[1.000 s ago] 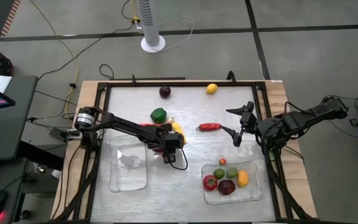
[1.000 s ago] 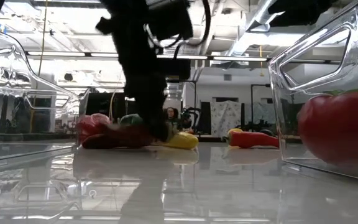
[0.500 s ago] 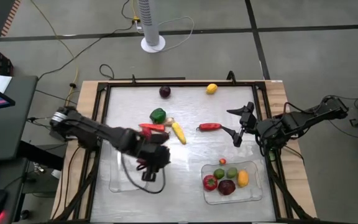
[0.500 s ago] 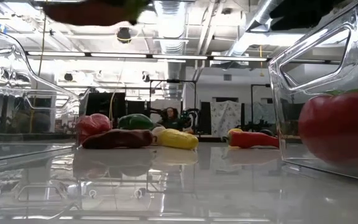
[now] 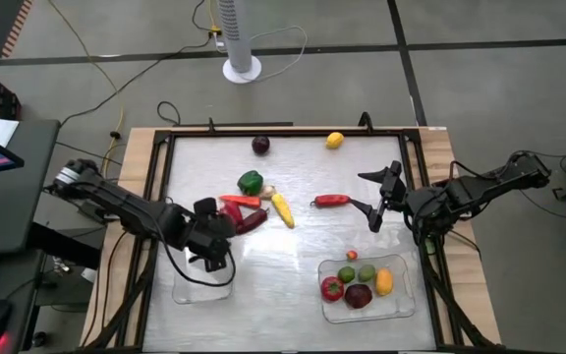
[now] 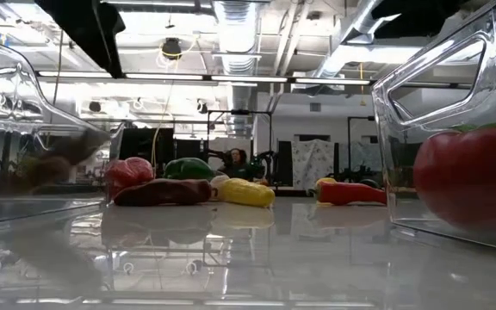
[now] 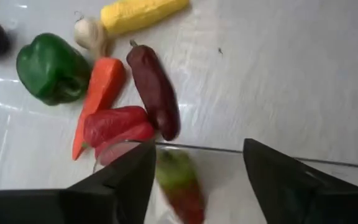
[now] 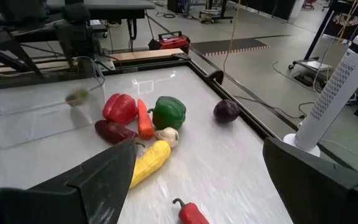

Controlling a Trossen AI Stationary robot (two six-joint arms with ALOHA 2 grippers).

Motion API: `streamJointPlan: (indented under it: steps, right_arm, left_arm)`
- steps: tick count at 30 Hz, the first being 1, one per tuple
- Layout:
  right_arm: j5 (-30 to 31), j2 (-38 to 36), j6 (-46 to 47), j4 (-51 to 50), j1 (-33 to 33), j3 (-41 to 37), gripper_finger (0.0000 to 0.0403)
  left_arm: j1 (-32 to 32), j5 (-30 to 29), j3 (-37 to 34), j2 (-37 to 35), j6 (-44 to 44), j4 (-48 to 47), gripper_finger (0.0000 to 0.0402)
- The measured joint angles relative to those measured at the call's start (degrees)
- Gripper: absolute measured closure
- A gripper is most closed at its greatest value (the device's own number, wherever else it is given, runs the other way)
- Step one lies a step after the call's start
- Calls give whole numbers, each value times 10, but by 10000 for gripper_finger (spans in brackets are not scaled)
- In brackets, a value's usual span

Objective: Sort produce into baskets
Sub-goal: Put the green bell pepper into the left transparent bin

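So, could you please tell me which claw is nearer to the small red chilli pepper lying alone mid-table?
Right. The right claw hangs just beside the small red chilli pepper, toward the table's right edge. The left claw is well off, over the clear plastic tray on the left.

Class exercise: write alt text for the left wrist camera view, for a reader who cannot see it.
Between the left tool's two open dark fingers, a blurred red-and-green pepper drops into a clear basket. Beyond the rim, on the white table, lie a dark-red pepper, a red pepper, a carrot, a green pepper, a garlic bulb and yellow corn.
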Motion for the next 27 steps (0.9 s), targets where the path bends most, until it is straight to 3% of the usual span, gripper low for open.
streamJointPlan:
  steps: [5, 12, 19, 27]
  right_arm:
    - [0, 0, -1, 0, -4, 0, 24]
    - [0, 0, -1, -1, -4, 0, 24]
    - [0, 0, -9, -3, -3, 0, 24]
    - [0, 0, -17, -10, -3, 0, 24]
  left_arm:
    - [43, -73, 0, -6, 40, 20, 139]
    - [201, -13, 0, 45, 156, 104, 137]
    - [325, 0, 0, 95, 239, 205, 132]
    - [424, 112, -30, 95, 270, 275, 80]
